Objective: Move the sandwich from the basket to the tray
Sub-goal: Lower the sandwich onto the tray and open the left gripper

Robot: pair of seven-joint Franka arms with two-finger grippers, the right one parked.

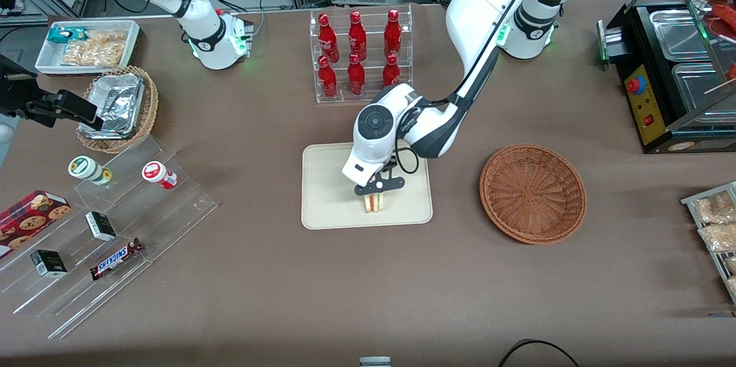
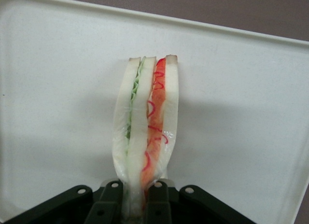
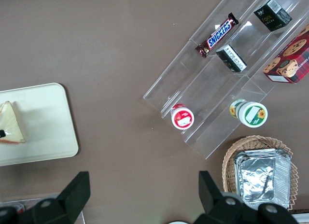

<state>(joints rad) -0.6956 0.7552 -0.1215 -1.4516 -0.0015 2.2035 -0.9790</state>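
My left gripper [image 1: 376, 197] is low over the cream tray [image 1: 328, 206], shut on the sandwich [image 1: 375, 203]. In the left wrist view the sandwich [image 2: 147, 122] stands on edge between the two black fingers [image 2: 110, 204], its white bread, green and red-orange layers showing, with the tray [image 2: 58, 89] just under it. Whether it touches the tray I cannot tell. The sandwich also shows in the right wrist view [image 3: 10, 125] on the tray [image 3: 48, 127]. The reddish-brown basket [image 1: 533, 193] is empty, beside the tray toward the working arm's end.
A clear rack of red bottles [image 1: 359, 53] stands farther from the front camera than the tray. A clear stepped shelf with snacks [image 1: 109, 234] and a tan basket with a foil container [image 1: 118, 105] lie toward the parked arm's end. A black food warmer [image 1: 673, 73] stands at the working arm's end.
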